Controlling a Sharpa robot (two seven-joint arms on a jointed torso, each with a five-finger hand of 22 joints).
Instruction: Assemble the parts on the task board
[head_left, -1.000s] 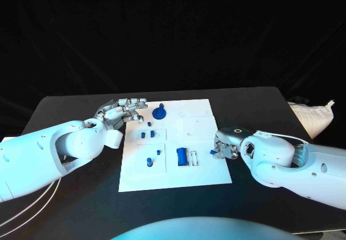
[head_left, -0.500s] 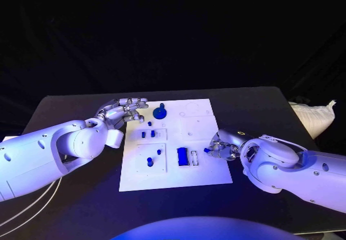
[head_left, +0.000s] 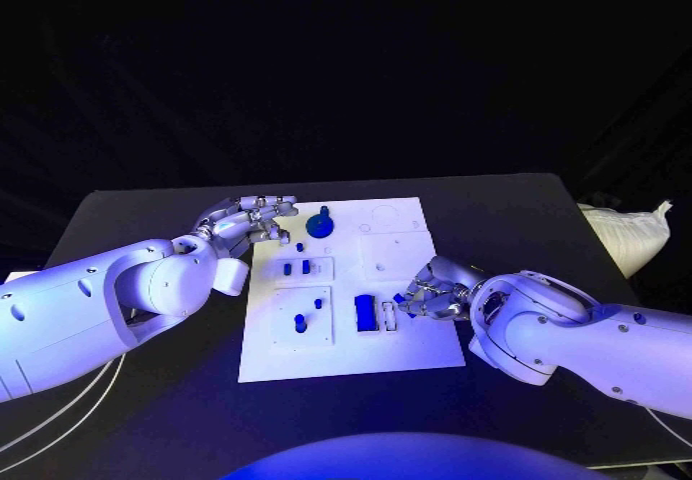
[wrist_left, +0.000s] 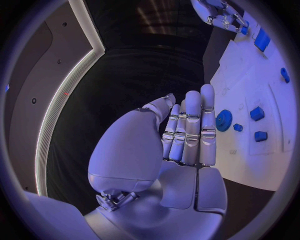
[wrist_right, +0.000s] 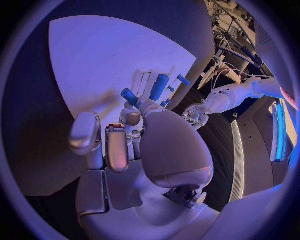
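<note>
The white task board (head_left: 411, 345) lies in the middle of the black table. My right hand (head_left: 433, 290) hovers over its right edge and pinches a small blue peg (head_left: 401, 297) between thumb and finger; the right wrist view shows the peg (wrist_right: 129, 96) close to the long blue block (wrist_right: 159, 86). That block (head_left: 365, 313) stands in the board beside a pale slot. A blue gear (head_left: 320, 225) sits at the far end, and small blue pieces (head_left: 294, 268) lie left of centre. My left hand (head_left: 253, 218) hovers at the board's far left corner, its fingers (wrist_left: 190, 127) straight, holding nothing.
A white bag (head_left: 627, 235) lies off the table's right edge. White cables (head_left: 58, 410) run along the near left. Bare black tabletop (head_left: 505, 210) surrounds the board.
My right hand has moved slightly left over the board's right edge, carrying the blue peg toward the blue block. The left hand has stayed put.
</note>
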